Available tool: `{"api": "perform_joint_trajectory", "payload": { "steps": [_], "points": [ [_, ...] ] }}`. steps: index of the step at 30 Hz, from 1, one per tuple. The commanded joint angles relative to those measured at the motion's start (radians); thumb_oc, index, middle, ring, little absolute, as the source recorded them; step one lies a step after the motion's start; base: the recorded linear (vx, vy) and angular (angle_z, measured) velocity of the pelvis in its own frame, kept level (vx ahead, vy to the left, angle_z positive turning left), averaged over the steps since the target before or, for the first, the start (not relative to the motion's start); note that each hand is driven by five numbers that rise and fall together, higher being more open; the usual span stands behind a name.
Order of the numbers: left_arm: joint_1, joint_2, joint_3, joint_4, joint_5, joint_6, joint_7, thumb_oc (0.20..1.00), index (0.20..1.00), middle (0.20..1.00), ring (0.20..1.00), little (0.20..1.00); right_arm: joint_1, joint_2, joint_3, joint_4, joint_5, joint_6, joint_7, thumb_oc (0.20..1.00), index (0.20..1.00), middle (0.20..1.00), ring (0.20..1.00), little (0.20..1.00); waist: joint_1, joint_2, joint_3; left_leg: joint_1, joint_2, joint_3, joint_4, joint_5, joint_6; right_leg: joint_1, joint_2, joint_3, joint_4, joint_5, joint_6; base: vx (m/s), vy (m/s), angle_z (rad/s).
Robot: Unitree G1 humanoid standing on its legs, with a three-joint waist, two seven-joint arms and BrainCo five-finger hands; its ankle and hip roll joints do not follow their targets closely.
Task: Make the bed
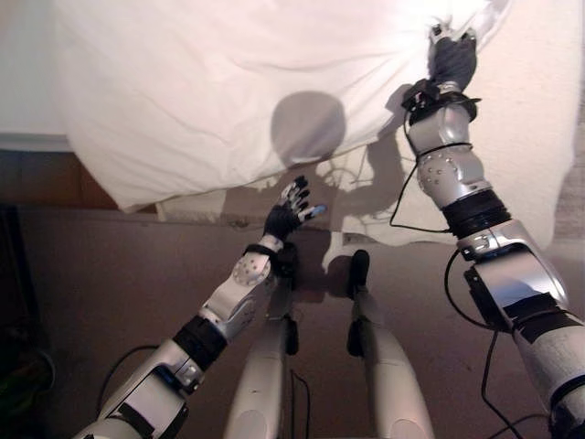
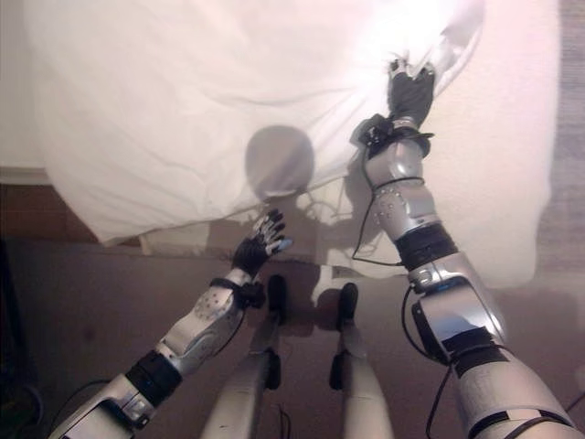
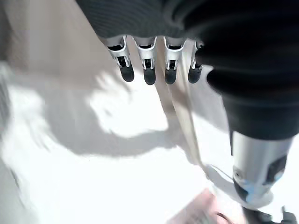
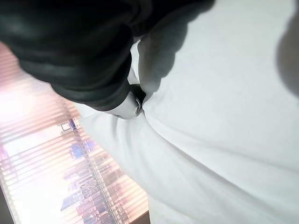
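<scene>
A white duvet point(image 1: 201, 101) lies rumpled across the bed, its near edge hanging over the side. At the far right my right hand point(image 1: 452, 62) reaches onto the bed, its fingers curled into a raised fold of the duvet point(image 4: 210, 93). The cloth bunches round one fingertip point(image 4: 136, 103) in the right wrist view. My left hand point(image 1: 288, 218) hovers open just below the hanging edge, touching nothing, with its straight fingers point(image 3: 148, 74) over white cloth. A cream sheet point(image 1: 539, 137) covers the bed to the right of the duvet.
The bed's brown wooden side point(image 1: 46, 178) shows at the left under the duvet. Dark floor point(image 1: 110, 274) spreads in front of the bed. A window with slatted blinds point(image 4: 56, 163) appears in the right wrist view.
</scene>
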Motion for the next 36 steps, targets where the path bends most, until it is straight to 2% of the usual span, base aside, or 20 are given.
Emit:
{"api": "perform_joint_trajectory", "payload": {
  "steps": [1, 2, 3, 4, 6, 13, 20, 26, 31, 33, 36],
  "points": [
    [0.035, -0.031, -0.017, 0.014, -0.142, -0.023, -0.023, 1.0, 1.0, 1.0, 1.0, 1.0, 0.006, -0.049, -0.038, -0.143, -0.047, -0.067, 0.031, 0.2, 0.2, 0.2, 0.2, 0.2, -0.023, -0.044, -0.042, 0.018, -0.069, 0.029, 0.073, -0.113, -0.018, 0.026, -0.034, -0.004, -0.022, 0.039, 0.118, -0.04, -0.012, -0.2],
    [-0.001, -0.081, -0.021, 0.054, -0.236, -0.015, -0.027, 1.0, 1.0, 1.0, 1.0, 1.0, 0.051, -0.034, -0.042, -0.171, -0.036, -0.065, 0.041, 0.2, 0.2, 0.2, 0.2, 0.2, -0.037, -0.053, -0.05, 0.024, -0.071, 0.034, 0.078, -0.114, -0.017, 0.028, -0.035, -0.001, -0.019, 0.04, 0.117, -0.03, -0.014, -0.1],
    [-0.002, -0.082, -0.021, 0.056, -0.237, -0.016, -0.028, 1.0, 1.0, 1.0, 1.0, 1.0, 0.052, -0.035, -0.042, -0.172, -0.036, -0.064, 0.041, 0.2, 0.2, 0.2, 0.2, 0.2, -0.037, -0.053, -0.05, 0.024, -0.071, 0.034, 0.078, -0.114, -0.017, 0.028, -0.035, -0.001, -0.019, 0.04, 0.117, -0.06, -0.034, -0.04],
    [-0.025, -0.132, -0.009, 0.103, -0.328, -0.015, -0.026, 1.0, 1.0, 1.0, 1.0, 1.0, 0.079, -0.032, -0.039, -0.189, -0.037, -0.055, 0.047, 0.2, 0.2, 0.2, 0.2, 0.2, -0.047, -0.062, -0.058, 0.029, -0.07, 0.037, 0.08, -0.116, -0.015, 0.031, -0.036, 0.001, -0.019, 0.04, 0.117, -0.04, -0.029, 0.02],
    [-0.052, -0.181, 0.02, 0.143, -0.423, -0.026, -0.018, 1.0, 1.0, 1.0, 1.0, 1.0, 0.11, -0.026, -0.034, -0.206, -0.038, -0.046, 0.05, 0.2, 0.2, 0.2, 0.2, 0.2, -0.051, -0.072, -0.065, 0.032, -0.069, 0.038, 0.082, -0.116, -0.014, 0.032, -0.034, 0.002, -0.014, 0.04, 0.116, -0.05, -0.045, 0.0],
    [-0.087, -0.264, 0.087, 0.159, -0.647, -0.083, 0.017, 1.0, 1.0, 1.0, 1.0, 1.0, 0.174, -0.008, -0.032, -0.249, -0.049, -0.016, 0.039, 0.2, 0.2, 0.2, 0.2, 0.2, -0.051, -0.082, -0.073, 0.031, -0.064, 0.036, 0.078, -0.107, -0.013, 0.029, -0.027, -0.007, -0.025, 0.051, 0.112, -0.03, -0.048, 0.01],
    [-0.112, -0.259, 0.108, 0.137, -0.686, -0.105, 0.047, 1.0, 1.0, 1.0, 1.0, 1.0, 0.202, -0.001, -0.036, -0.258, -0.037, -0.012, 0.031, 0.2, 0.2, 0.2, 0.2, 0.2, -0.046, -0.078, -0.094, 0.043, -0.055, 0.024, 0.001, -0.058, -0.029, 0.029, -0.017, -0.032, -0.054, 0.063, 0.112, -0.02, -0.041, 0.01],
    [-0.161, -0.273, 0.154, 0.185, -0.688, -0.116, 0.065, 1.0, 1.0, 1.0, 1.0, 1.0, 0.23, 0.014, -0.053, -0.268, -0.042, -0.019, 0.02, 0.2, 0.2, 0.2, 0.2, 0.2, -0.052, -0.079, -0.105, 0.051, -0.049, 0.017, -0.003, -0.061, -0.038, 0.029, -0.018, -0.041, -0.052, 0.059, 0.109, 0.0, -0.031, 0.02],
    [-0.28, -0.241, 0.211, 0.264, -0.67, -0.131, 0.078, 1.0, 1.0, 1.0, 1.0, 1.0, 0.259, 0.03, -0.053, -0.269, -0.032, -0.029, 0.025, 0.2, 0.2, 0.2, 0.2, 0.2, -0.059, -0.089, -0.114, 0.05, -0.04, 0.017, -0.004, -0.059, -0.045, 0.026, -0.014, -0.039, -0.049, 0.056, 0.105, -0.01, -0.015, 0.01],
    [-0.308, -0.235, 0.234, 0.288, -0.671, -0.143, 0.089, 1.0, 1.0, 1.0, 1.0, 1.0, 0.276, 0.039, -0.055, -0.276, -0.025, -0.034, 0.026, 0.2, 0.2, 0.2, 0.2, 0.2, -0.063, -0.09, -0.119, 0.052, -0.038, 0.017, -0.006, -0.059, -0.047, 0.026, -0.013, -0.039, -0.045, 0.052, 0.103, 0.0, -0.005, 0.03],
    [-0.365, -0.25, 0.285, 0.334, -0.662, -0.198, 0.153, 1.0, 1.0, 1.0, 1.0, 1.0, 0.322, 0.055, -0.072, -0.328, -0.024, -0.048, 0.007, 0.2, 0.2, 0.2, 0.2, 0.2, -0.073, -0.091, -0.122, 0.058, -0.036, 0.01, -0.007, -0.063, -0.044, 0.018, -0.009, -0.031, -0.012, 0.036, 0.097, 0.0, -0.003, 0.07]
  ]
}}
